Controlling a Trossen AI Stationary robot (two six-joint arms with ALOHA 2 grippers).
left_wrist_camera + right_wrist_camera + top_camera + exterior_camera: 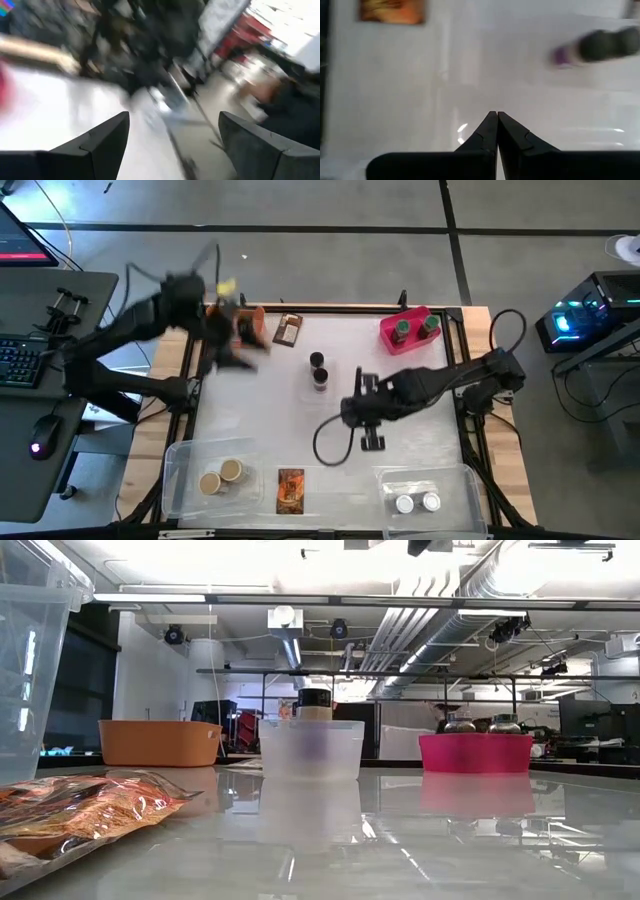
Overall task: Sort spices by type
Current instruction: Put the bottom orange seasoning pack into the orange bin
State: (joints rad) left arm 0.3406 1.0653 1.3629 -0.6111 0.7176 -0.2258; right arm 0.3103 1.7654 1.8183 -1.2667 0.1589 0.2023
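Left gripper (243, 340) gapes empty over the orange bin (258, 320); no labels legible.

No text, label, brand or number can be read anywhere. The packet (290, 489) at the table's (260, 410) near edge shows only an orange-brown print, its lettering too blurred to make out. The packet (288, 330) at the far edge is equally unreadable. The dark-capped jars (318, 371) mid-table carry a purple band with no legible words. The monitor (22, 242) beyond the far left corner shows only red streaks.
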